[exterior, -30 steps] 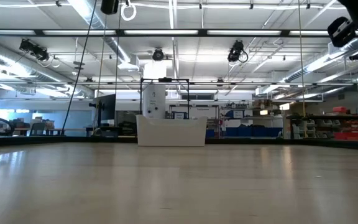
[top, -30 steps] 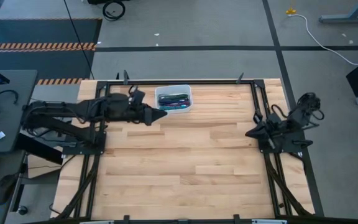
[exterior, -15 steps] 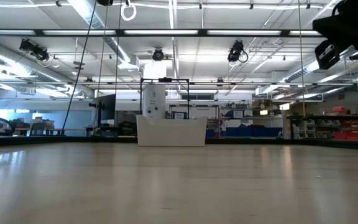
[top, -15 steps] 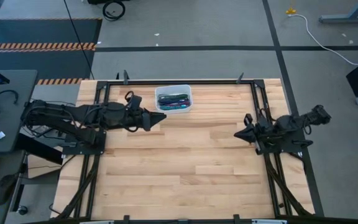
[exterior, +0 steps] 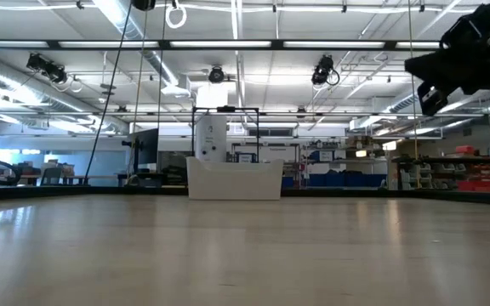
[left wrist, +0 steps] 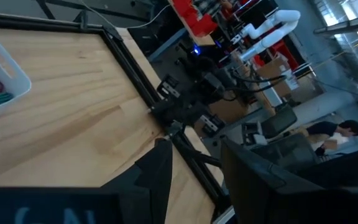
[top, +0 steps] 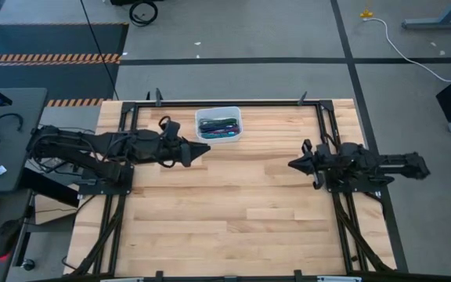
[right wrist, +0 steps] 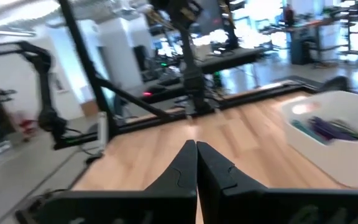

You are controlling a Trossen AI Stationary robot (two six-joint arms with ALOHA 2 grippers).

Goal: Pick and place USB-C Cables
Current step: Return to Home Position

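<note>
Overhead: wood-plank tabletop (top: 233, 211), concrete floor (top: 249, 78) around; left gripper (top: 203, 149) apart, right gripper (top: 291, 164) together.

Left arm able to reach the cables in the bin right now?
Probably yes: left gripper, open, sits close by the white bin, nothing between them, and the USB-C cables lie uncovered inside.

— What is the counter (top: 233, 204) like?
— Pale wood planks, with a black frame (top: 233, 102) running along its edges.
— And what lies on it?
— One white bin (top: 218, 109). It sits just beside the tip of the left pincer (top: 204, 148), on the far side, and well apart from the right pincer (top: 292, 164).
</note>
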